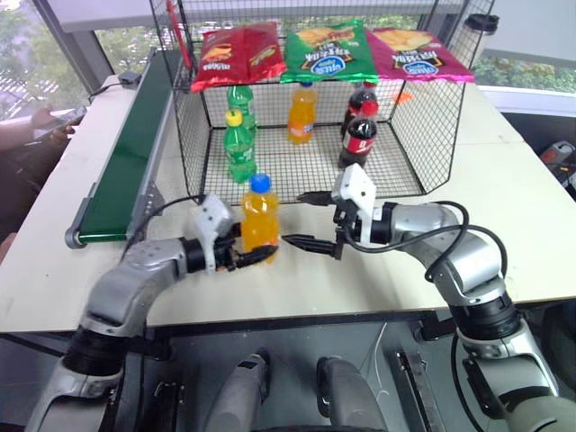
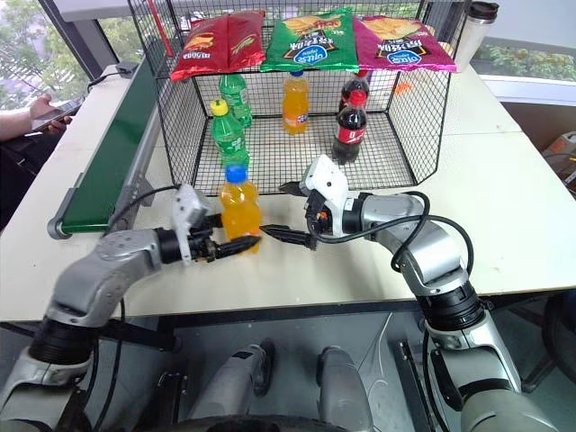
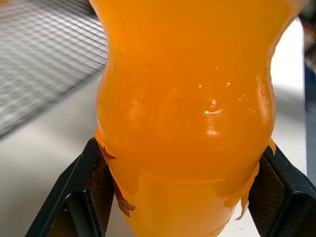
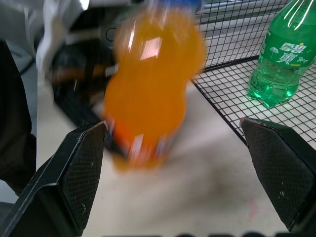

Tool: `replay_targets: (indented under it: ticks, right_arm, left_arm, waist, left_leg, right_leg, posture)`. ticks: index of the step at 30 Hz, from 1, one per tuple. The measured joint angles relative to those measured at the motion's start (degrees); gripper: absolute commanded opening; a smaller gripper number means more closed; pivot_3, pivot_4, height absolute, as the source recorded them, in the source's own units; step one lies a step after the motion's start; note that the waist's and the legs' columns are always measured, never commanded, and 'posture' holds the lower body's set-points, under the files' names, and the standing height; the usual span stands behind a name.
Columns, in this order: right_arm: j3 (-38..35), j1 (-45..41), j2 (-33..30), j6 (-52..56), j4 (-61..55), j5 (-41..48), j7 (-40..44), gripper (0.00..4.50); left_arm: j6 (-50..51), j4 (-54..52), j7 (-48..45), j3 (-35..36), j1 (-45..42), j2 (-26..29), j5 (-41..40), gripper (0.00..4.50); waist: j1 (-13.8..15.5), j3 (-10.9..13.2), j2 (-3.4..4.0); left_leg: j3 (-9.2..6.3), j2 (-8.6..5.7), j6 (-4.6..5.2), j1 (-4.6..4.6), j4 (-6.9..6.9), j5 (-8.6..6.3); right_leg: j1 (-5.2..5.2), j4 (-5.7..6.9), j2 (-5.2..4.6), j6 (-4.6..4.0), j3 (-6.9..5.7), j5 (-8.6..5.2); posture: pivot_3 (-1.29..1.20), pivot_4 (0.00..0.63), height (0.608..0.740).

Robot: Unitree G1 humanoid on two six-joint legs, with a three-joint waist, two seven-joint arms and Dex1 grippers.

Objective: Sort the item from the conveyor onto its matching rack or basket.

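Left gripper (image 1: pixel 255 256) is clamping the orange soda bottle (image 1: pixel 259 216) upright, off the conveyor (image 1: pixel 126 157), just near of the wire cage (image 1: pixel 414 135). Right gripper (image 1: pixel 306 219) is waiting wide open beside it; placing inside is still pending.

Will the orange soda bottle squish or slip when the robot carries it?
The clear plastic orange soda bottle with blue cap looks full, so probably heavy and firm. The left end effector grips low on it, so it may tip. Its smooth, shiny wall could slip.
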Motion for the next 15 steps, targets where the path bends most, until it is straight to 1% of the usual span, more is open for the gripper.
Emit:
replay_targets:
  ticks: [3,12,15]
  right_arm:
    - [-0.07,-0.18,-0.01,0.75,-0.44,0.26,-0.27,4.50]
    - [-0.32,-0.55,-0.07,2.27,-0.98,0.61,-1.02,4.50]
    - [-0.37,-0.79,0.37,2.32,-0.98,0.61,-1.69,4.50]
  left_arm:
    - [-2.01,1.37,-1.68,-2.16,-1.69,-1.83,1.83,2.90]
    - [-3.16,2.16,-2.46,-2.91,-3.63,-5.72,3.91,2.90]
    - [-3.16,2.16,-2.41,-2.93,-3.63,-5.93,4.28,2.90]
  waist:
    - [0.01,0.00,0.00]
    - [-0.01,0.00,0.00]
    - [-0.06,0.00,0.00]
  left_leg:
    - [-0.01,0.00,0.02,-0.02,-0.01,-0.01]
    - [-0.01,-0.01,0.04,-0.01,0.00,-0.01]
    - [-0.01,0.00,0.04,0.01,0.00,0.00]
  right_leg:
    - [0.00,-0.03,0.01,0.01,-0.01,0.01]
    - [0.01,-0.02,0.02,0.04,-0.01,0.02]
    - [0.01,-0.01,0.02,0.04,-0.02,0.02]
  posture:
    - [0.00,0.150,0.739]
    - [0.00,0.150,0.739]
    - [0.00,0.150,0.739]
